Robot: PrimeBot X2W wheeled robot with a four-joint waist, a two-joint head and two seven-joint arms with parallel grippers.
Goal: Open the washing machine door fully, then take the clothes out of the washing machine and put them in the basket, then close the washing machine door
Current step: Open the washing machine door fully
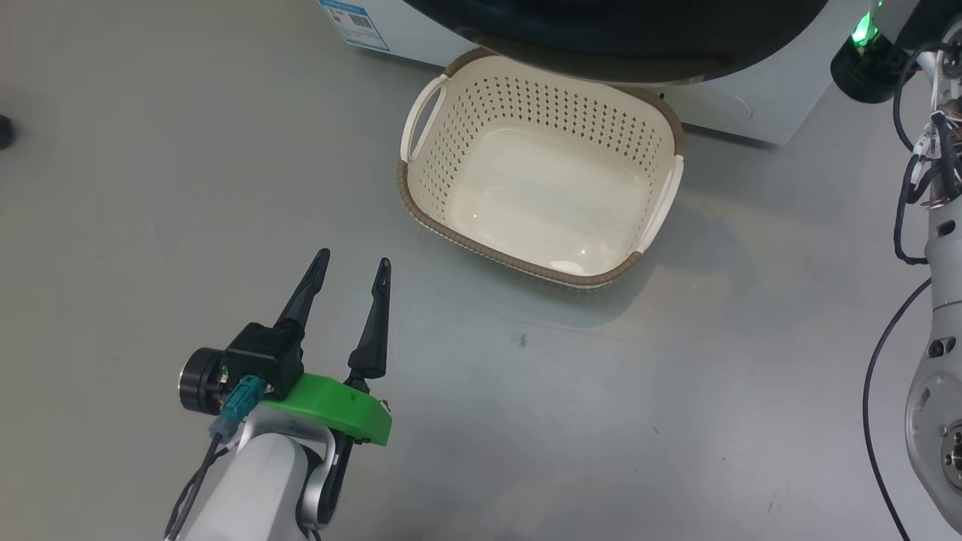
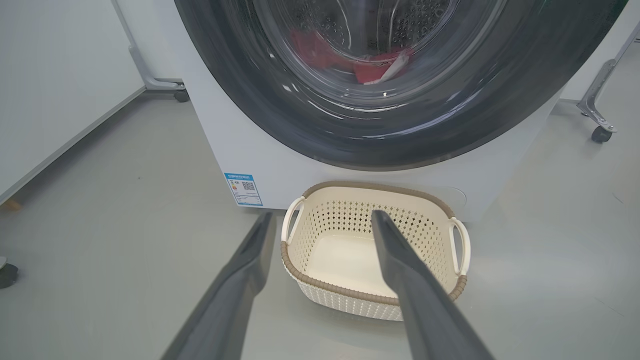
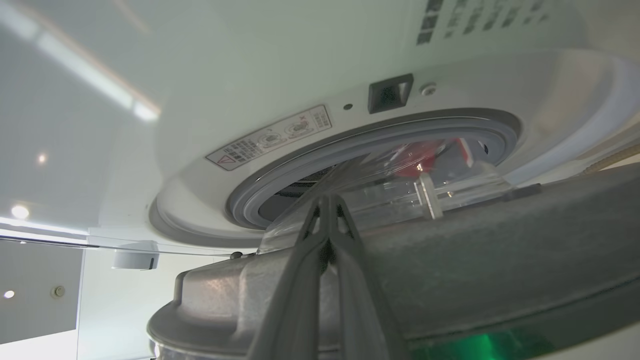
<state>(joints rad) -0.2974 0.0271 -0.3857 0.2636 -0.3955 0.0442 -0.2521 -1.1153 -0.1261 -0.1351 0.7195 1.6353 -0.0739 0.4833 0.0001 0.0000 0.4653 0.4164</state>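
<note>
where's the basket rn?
Head view, upper centre: the basket sits on the floor right in front of the washing machine, its far rim under the washing machine door. The open left gripper is to its lower left, apart from it.

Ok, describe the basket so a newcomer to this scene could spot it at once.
Start at the big white washing machine; on the grey floor right before its front stands the basket. It is cream, empty, with perforated walls, a brown woven-look rim and two loop handles.
</note>
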